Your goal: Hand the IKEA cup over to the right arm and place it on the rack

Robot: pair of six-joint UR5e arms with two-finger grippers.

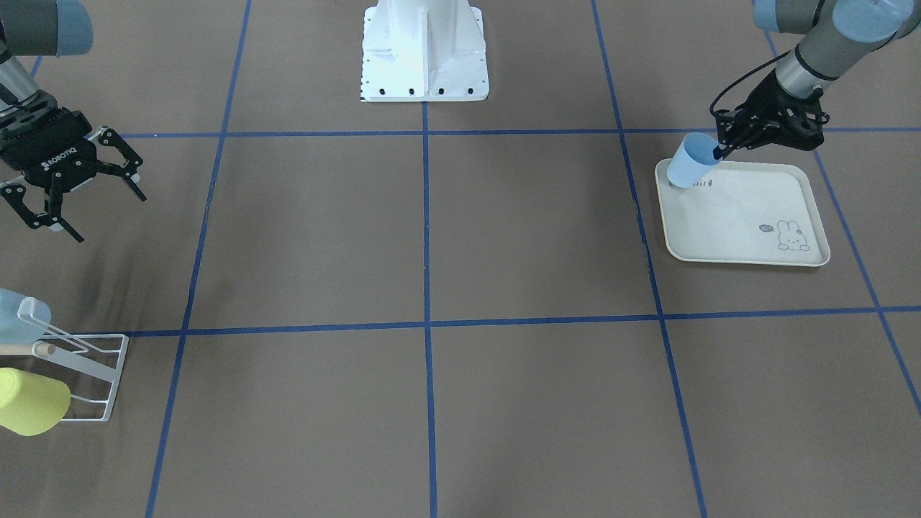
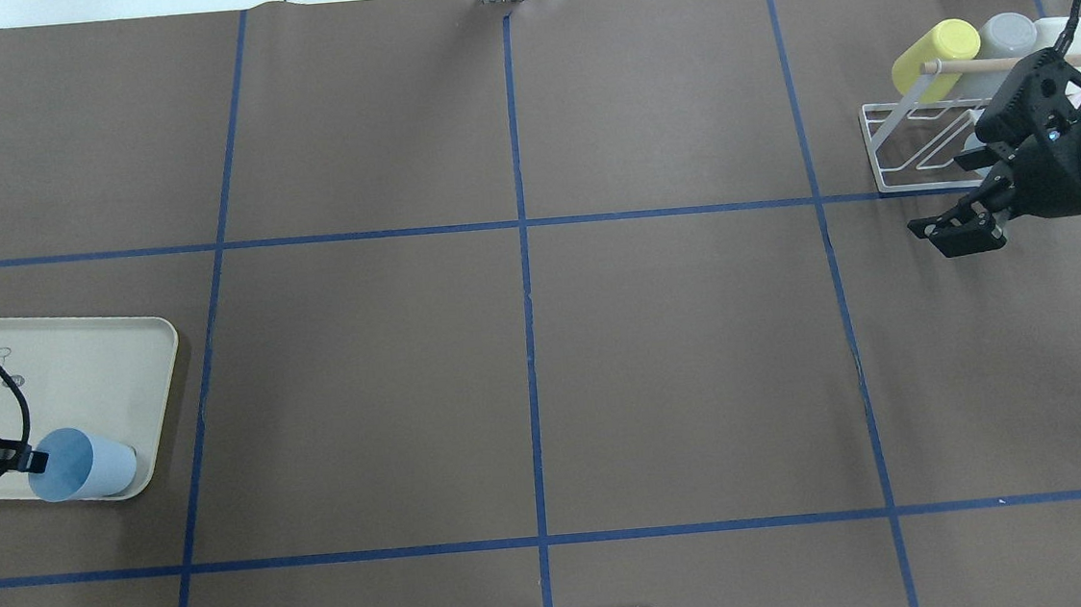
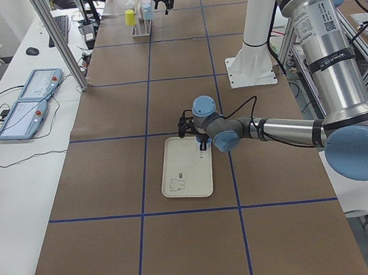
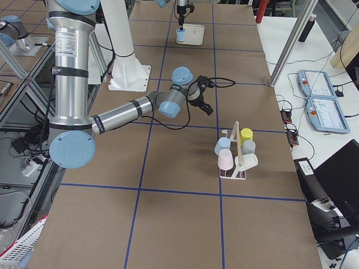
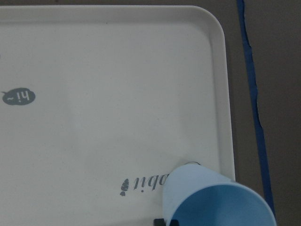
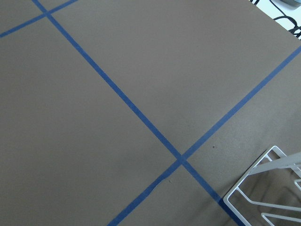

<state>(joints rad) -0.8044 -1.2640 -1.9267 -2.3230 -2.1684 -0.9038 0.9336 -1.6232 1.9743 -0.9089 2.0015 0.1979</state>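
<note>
A light blue IKEA cup (image 1: 689, 162) (image 2: 82, 464) (image 5: 212, 198) hangs tilted over a corner of the cream rabbit-print tray (image 1: 748, 216) (image 2: 73, 369), its mouth facing the gripper. My left gripper (image 1: 722, 148) (image 2: 28, 461) is shut on the cup's rim, one finger inside the mouth. Whether the cup's base touches the tray I cannot tell. My right gripper (image 1: 108, 216) (image 2: 961, 232) is open and holds nothing, above the table beside the white wire rack (image 1: 90, 370) (image 2: 915, 153) (image 6: 263, 188) with its wooden dowel.
The rack holds several cups, among them a yellow cup (image 1: 29, 403) (image 2: 936, 55) and a grey cup (image 2: 1007, 35). The white robot base (image 1: 424, 50) stands at the middle of the robot's table edge. Blue tape lines divide the brown table.
</note>
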